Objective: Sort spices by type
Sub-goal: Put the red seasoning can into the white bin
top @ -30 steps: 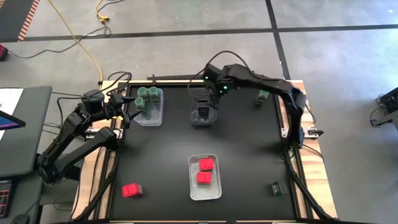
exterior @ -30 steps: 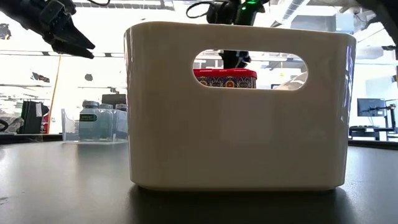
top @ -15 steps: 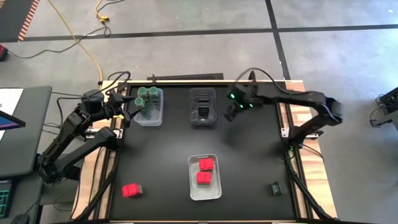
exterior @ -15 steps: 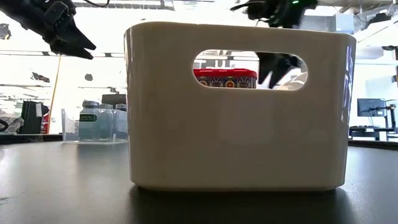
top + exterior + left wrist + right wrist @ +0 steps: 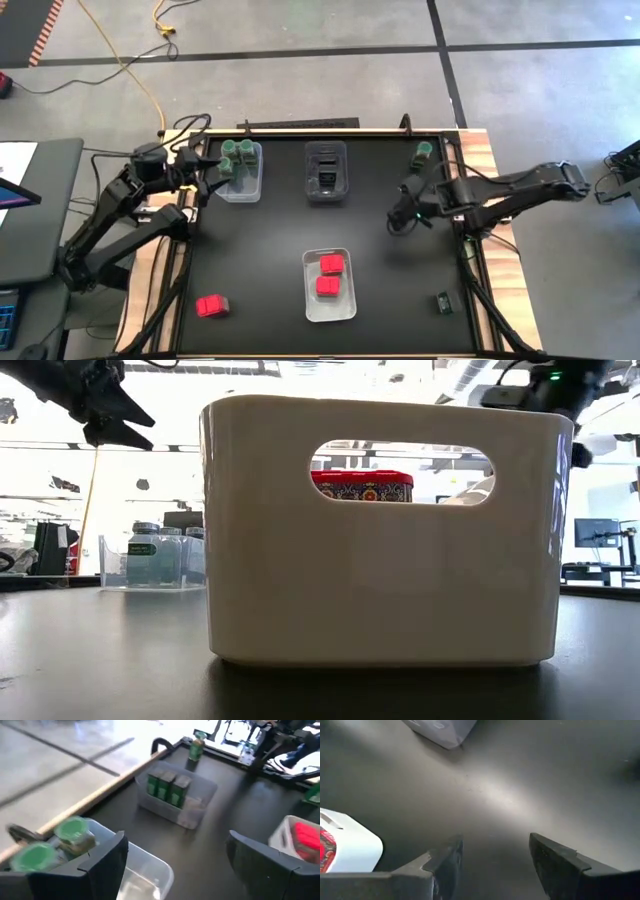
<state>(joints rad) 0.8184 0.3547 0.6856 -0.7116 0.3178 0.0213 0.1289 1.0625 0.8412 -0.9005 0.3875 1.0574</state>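
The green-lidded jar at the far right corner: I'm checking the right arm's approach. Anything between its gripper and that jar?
Nothing visible. The right gripper hovers open over bare mat; the green-lidded jar stands alone beyond it.

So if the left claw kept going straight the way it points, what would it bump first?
Probably the clear plastic bin of dark green boxes. The open left gripper aims across bare black table toward it; depth is uncertain.

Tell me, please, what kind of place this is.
Probably a robotics lab or workshop: a concrete floor with dark tape lines, a yellow cable lying loose, and desks with monitors behind the black table.
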